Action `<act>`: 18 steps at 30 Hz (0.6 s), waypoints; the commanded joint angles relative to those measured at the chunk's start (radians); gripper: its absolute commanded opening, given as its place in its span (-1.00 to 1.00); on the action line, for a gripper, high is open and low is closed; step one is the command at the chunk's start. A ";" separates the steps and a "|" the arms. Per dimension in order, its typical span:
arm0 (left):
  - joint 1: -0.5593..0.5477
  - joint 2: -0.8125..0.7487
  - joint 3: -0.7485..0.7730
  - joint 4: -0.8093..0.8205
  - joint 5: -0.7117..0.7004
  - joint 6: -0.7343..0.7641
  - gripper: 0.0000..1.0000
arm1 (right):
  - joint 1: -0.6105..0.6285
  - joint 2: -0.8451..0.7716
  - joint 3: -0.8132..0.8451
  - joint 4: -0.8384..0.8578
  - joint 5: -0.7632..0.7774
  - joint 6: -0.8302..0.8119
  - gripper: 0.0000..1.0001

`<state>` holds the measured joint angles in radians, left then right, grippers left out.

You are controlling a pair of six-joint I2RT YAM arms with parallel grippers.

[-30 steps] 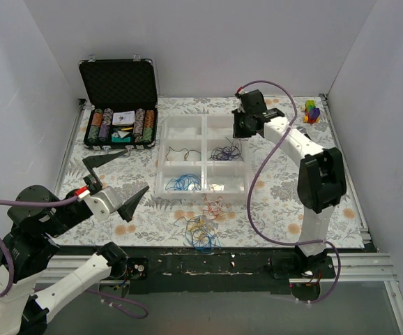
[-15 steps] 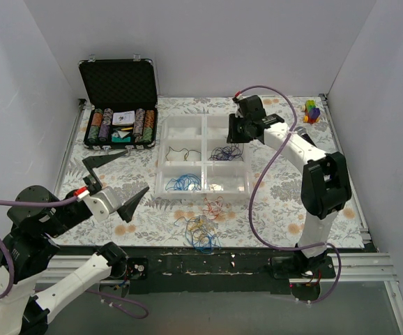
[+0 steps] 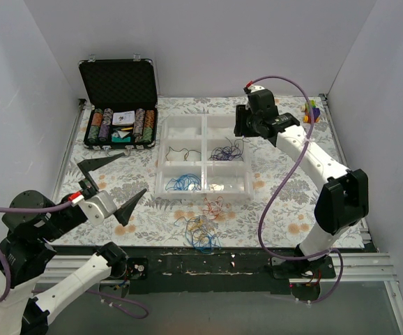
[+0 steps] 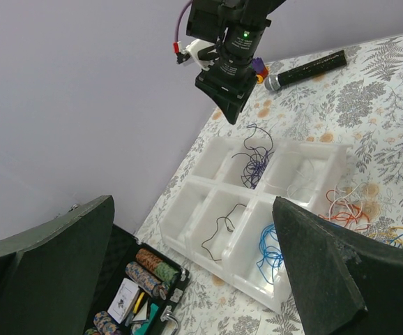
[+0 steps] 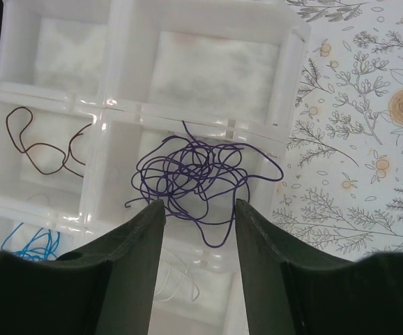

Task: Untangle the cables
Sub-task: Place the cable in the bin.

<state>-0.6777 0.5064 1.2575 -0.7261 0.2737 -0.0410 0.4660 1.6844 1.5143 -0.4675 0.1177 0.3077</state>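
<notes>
Right tool [image 5: 198,204] released, fingers spread, nothing between them; it hangs above the purple cable bundle [image 5: 194,174], which lies in the right middle compartment of the white tray [image 3: 161,150]. Blue cables [image 3: 183,183] lie in the near left compartment. Mixed tangle of cables [image 3: 201,232] sits on the worktop [image 3: 285,188], just near of the tray. Left tool [image 3: 137,172] spread wide, empty, raised at near left.
</notes>
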 commanded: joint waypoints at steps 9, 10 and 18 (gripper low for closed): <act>0.004 -0.005 0.005 -0.003 0.005 -0.007 0.96 | 0.000 0.021 -0.054 0.000 0.073 -0.035 -0.08; 0.006 -0.006 0.006 -0.003 0.005 -0.007 0.96 | 0.002 0.027 -0.054 0.000 0.076 -0.035 -0.09; 0.006 -0.006 0.002 0.001 0.004 -0.005 0.96 | 0.000 0.081 -0.063 0.009 0.086 -0.044 -0.25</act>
<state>-0.6769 0.5014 1.2575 -0.7258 0.2737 -0.0414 0.4660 1.7367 1.4479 -0.4725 0.1825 0.2798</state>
